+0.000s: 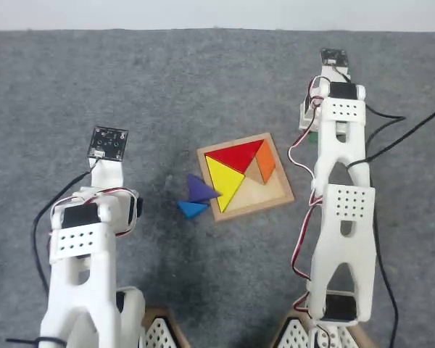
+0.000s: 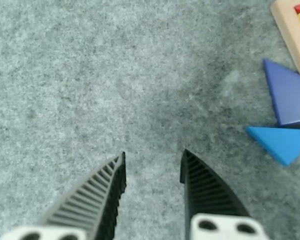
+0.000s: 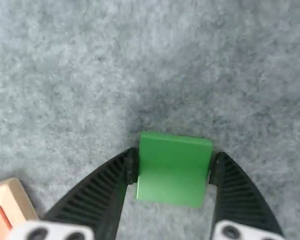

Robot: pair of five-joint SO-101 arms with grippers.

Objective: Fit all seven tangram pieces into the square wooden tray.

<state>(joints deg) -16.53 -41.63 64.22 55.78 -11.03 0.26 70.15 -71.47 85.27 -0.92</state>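
Observation:
The square wooden tray (image 1: 275, 194) lies mid-table and holds a red triangle (image 1: 235, 154), a yellow triangle (image 1: 223, 181) and an orange piece (image 1: 266, 161). A purple triangle (image 1: 200, 188) lies against its left rim, with a small blue triangle (image 1: 192, 209) just beside it. Both also appear in the left wrist view, purple triangle (image 2: 290, 97) and blue triangle (image 2: 282, 142). My left gripper (image 2: 152, 160) is open over bare carpet, well apart from them. My right gripper (image 3: 173, 160) is closing on a green square (image 3: 174, 167) on the carpet beyond the tray's far right corner.
Grey carpet covers the whole table. A tray corner (image 3: 7, 200) shows close to the right gripper. The right arm (image 1: 344, 210) stretches along the tray's right side. The left arm (image 1: 94, 217) stands to the tray's left.

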